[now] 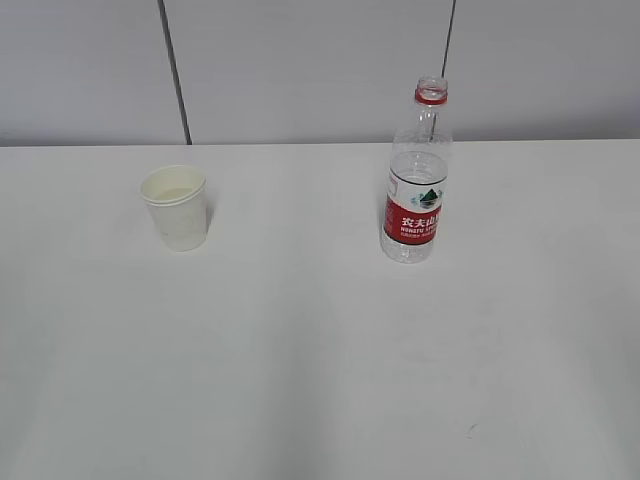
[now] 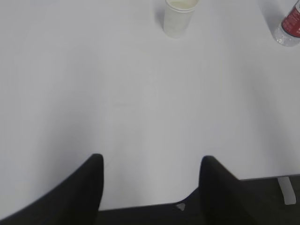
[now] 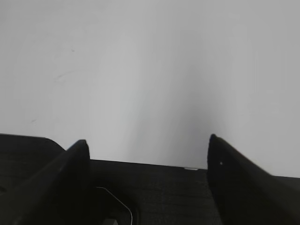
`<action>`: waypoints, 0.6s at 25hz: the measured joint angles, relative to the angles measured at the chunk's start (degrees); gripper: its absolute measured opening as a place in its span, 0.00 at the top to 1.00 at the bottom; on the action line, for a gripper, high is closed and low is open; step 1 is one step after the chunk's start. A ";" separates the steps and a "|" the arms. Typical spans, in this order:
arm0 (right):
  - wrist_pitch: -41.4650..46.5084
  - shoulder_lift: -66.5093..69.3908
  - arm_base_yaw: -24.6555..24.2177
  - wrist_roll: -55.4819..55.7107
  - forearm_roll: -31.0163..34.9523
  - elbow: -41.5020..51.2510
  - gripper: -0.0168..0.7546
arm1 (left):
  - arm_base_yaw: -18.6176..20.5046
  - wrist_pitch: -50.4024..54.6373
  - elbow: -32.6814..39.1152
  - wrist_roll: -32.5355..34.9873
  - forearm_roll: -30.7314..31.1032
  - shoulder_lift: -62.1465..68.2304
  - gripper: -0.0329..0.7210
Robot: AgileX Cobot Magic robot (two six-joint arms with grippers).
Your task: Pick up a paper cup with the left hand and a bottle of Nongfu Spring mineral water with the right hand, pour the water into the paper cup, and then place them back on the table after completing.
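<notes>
A white paper cup [image 1: 177,207] stands upright on the white table [image 1: 300,350] at the left; it also shows at the top of the left wrist view [image 2: 179,16]. A clear bottle with a red label [image 1: 417,190] stands upright at the right, uncapped, with clear water low inside; its base shows in the left wrist view [image 2: 290,26]. My left gripper [image 2: 152,161] is open and empty at the table's near edge, far from the cup. My right gripper [image 3: 147,143] is open and empty over the near edge; neither the cup nor the bottle is in its view. Neither arm shows in the exterior view.
A grey wall with dark vertical seams [image 1: 175,70] rises behind the table. The table's dark front edge [image 3: 154,187] runs below both grippers.
</notes>
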 joint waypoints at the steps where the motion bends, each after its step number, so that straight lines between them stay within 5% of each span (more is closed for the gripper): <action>1: 0.00 -1.56 0.00 -0.17 0.00 0.76 0.24 | 0.00 0.06 1.03 0.05 -0.25 -1.67 0.42; 15: -3.64 -21.12 0.00 -2.41 -0.15 7.19 0.24 | 0.00 -3.24 9.02 3.79 -0.81 -10.55 0.45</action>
